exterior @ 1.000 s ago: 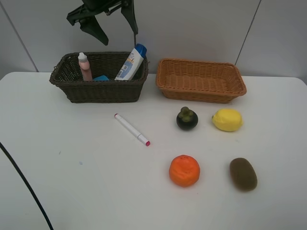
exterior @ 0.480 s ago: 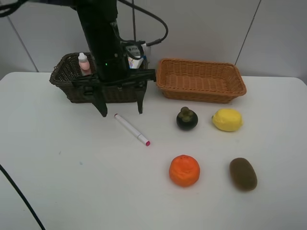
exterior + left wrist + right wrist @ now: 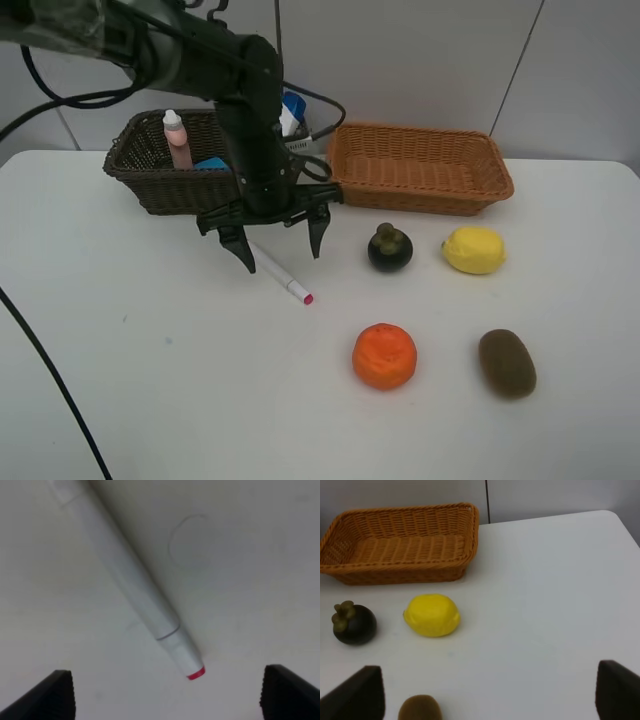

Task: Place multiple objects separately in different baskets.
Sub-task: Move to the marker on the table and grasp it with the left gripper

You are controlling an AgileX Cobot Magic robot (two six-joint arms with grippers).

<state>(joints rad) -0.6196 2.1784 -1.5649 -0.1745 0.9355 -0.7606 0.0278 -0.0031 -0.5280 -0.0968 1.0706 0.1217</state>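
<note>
The white pen (image 3: 291, 285) with a red tip lies on the table in front of the dark brown basket (image 3: 180, 190). My left gripper (image 3: 281, 256) hangs open just above it, one finger on each side, touching nothing. The left wrist view shows the pen (image 3: 135, 590) running diagonally between the wide-apart fingertips (image 3: 50, 697). The dark basket holds a pink bottle (image 3: 177, 140), a blue-capped white bottle (image 3: 290, 108) and a blue item (image 3: 212, 163). The light orange basket (image 3: 420, 190) is empty. My right gripper (image 3: 487, 695) is open well above the table.
On the table's right half lie a mangosteen (image 3: 390, 248), a lemon (image 3: 474, 250), an orange (image 3: 384, 356) and a kiwi (image 3: 507, 363). The left arm's cables loop above the dark basket. A black cable (image 3: 50, 385) crosses the front left corner.
The left arm has come down from above the dark basket to the table in front of it, and its open fingers now straddle the pen. The objects have not moved.
</note>
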